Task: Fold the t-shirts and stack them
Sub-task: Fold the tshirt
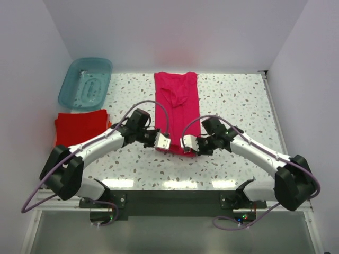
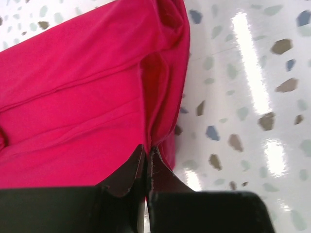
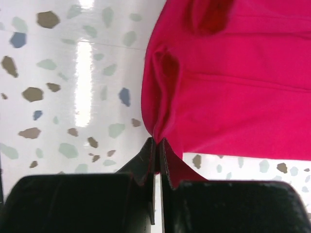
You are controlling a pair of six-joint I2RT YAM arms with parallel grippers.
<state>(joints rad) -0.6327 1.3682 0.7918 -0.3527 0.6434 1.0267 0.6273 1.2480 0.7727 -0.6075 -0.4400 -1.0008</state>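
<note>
The magenta-pink t-shirt (image 1: 177,108) lies as a long narrow strip down the middle of the table, sleeves folded in. My left gripper (image 1: 163,142) is shut on its near left corner; in the left wrist view the fingertips (image 2: 147,150) pinch a fold of pink cloth (image 2: 87,97). My right gripper (image 1: 188,144) is shut on its near right corner; in the right wrist view the fingertips (image 3: 158,141) pinch the cloth (image 3: 233,82). A red folded t-shirt (image 1: 80,128) lies at the left with an orange edge showing at its right side.
A translucent teal plastic tub (image 1: 86,82) stands at the back left, just beyond the red stack. The speckled white table (image 1: 238,100) is walled by white panels at the back and sides.
</note>
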